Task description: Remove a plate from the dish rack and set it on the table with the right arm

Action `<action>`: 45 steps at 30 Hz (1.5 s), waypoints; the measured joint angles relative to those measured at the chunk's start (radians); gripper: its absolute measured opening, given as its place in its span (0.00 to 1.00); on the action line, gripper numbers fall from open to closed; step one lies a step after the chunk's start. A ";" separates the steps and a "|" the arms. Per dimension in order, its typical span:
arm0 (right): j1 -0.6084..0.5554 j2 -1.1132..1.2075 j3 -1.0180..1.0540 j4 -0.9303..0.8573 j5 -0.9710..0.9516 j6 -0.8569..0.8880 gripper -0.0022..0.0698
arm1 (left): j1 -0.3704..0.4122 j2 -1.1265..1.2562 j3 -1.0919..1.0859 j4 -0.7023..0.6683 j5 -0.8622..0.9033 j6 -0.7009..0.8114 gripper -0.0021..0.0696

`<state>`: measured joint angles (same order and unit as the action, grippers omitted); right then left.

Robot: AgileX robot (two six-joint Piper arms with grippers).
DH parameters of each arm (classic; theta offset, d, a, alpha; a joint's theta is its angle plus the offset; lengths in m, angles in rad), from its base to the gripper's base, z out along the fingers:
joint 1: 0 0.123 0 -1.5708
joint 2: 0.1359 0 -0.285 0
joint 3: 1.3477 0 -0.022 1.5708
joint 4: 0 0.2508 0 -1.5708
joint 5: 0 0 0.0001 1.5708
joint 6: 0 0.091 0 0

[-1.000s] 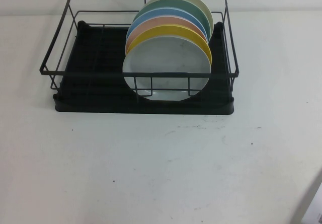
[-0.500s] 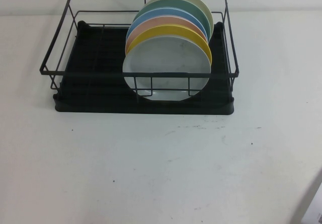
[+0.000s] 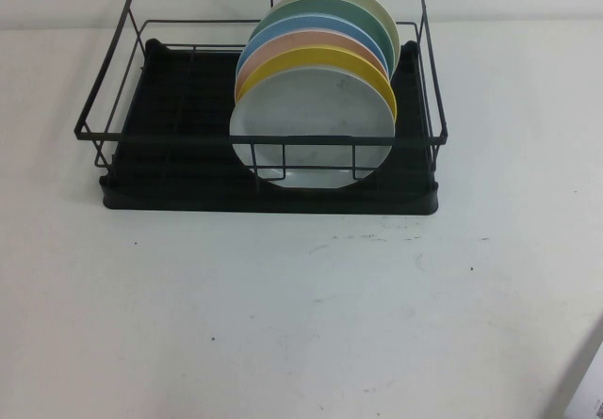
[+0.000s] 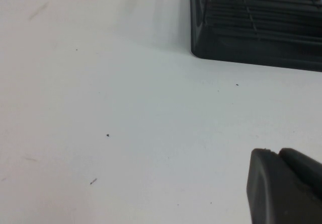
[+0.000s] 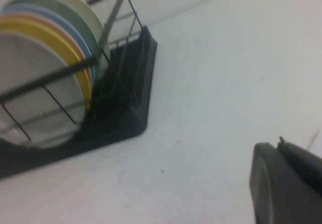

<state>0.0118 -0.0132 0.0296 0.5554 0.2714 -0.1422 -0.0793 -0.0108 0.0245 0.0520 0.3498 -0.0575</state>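
We see the rack (image 3: 264, 146) standing on the white surface (image 3: 301, 325), with the plate (image 3: 313, 135) upright at the front of a row of plates in its right part. The yellow plate (image 3: 325, 61) stands right behind it, then pink, blue, green and pale ones.

The left end effector (image 4: 284, 189) hangs over bare surface near the rack's corner. The right end effector (image 5: 287, 186) hangs beside the rack's right end, apart from it. Both are closed.
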 joint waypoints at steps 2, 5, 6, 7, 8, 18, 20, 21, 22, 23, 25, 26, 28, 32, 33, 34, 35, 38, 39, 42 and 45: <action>0.000 0.000 0.000 0.099 -0.049 0.000 0.00 | 0.000 0.000 0.000 0.000 0.000 0.000 0.02; 0.000 0.000 0.000 0.287 -0.102 0.000 0.00 | 0.000 0.000 0.000 0.000 0.000 0.000 0.02; 0.000 0.000 0.000 0.337 -0.112 0.000 0.00 | 0.000 0.000 0.000 0.000 0.000 0.000 0.02; 0.000 0.000 0.000 0.370 -0.122 0.000 0.00 | 0.000 0.000 0.000 0.000 0.000 0.000 0.02; 0.000 0.000 0.000 0.390 -0.127 0.000 0.00 | 0.000 0.000 0.000 0.000 0.000 0.000 0.02; 0.000 0.051 -0.073 0.451 0.012 -0.033 0.00 | 0.000 0.000 0.000 0.000 0.000 0.000 0.02; 0.000 0.135 -0.145 0.440 0.080 -0.083 0.00 | 0.000 0.000 0.000 0.000 0.000 0.000 0.02; 0.000 0.176 -0.183 0.434 0.109 -0.106 0.00 | 0.000 0.000 0.000 0.000 0.000 0.000 0.02; 0.000 0.231 -0.222 0.429 0.146 -0.139 0.00 | 0.000 0.000 0.000 0.000 0.000 0.000 0.02; 0.000 0.289 -0.261 0.421 0.181 -0.174 0.00 | 0.000 0.000 0.000 0.000 0.000 0.000 0.02; 0.000 0.408 -0.327 0.411 0.232 -0.246 0.00 | 0.000 0.000 0.000 0.000 0.000 0.000 0.02; 0.000 0.467 -0.362 0.408 0.253 -0.286 0.00 | 0.000 0.000 0.000 0.000 0.000 0.000 0.02; 0.000 0.575 -0.429 0.404 0.290 -0.355 0.00 | 0.000 0.000 0.000 0.000 0.000 0.000 0.02; 0.000 0.797 -0.590 0.399 0.377 -0.504 0.00 | 0.000 0.000 0.000 0.000 0.000 0.000 0.02; 0.000 0.841 -0.623 0.404 0.393 -0.534 0.00 | 0.000 0.000 0.000 0.000 0.000 0.000 0.02; 0.004 0.894 -0.663 0.409 0.407 -0.570 0.00 | 0.000 0.000 0.000 0.000 0.000 0.000 0.02; 0.015 0.945 -0.701 0.413 0.413 -0.600 0.00 | 0.000 0.000 0.000 0.000 0.000 0.000 0.02; 0.088 1.075 -0.807 0.405 0.410 -0.641 0.00 | 0.000 0.000 0.000 0.000 0.000 0.000 0.02; 0.116 1.105 -0.837 0.391 0.401 -0.647 0.00 | 0.000 0.000 0.000 0.000 0.000 0.000 0.02; 0.219 1.203 -0.938 0.325 0.368 -0.658 0.00 | 0.000 0.000 0.000 0.000 0.000 0.000 0.02; 0.315 1.299 -1.022 0.240 0.333 -0.690 0.00 | 0.000 0.000 0.000 0.000 0.000 0.000 0.02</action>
<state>0.3270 1.2857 -0.9925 0.7951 0.6044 -0.8322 -0.0793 -0.0108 0.0245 0.0520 0.3498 -0.0575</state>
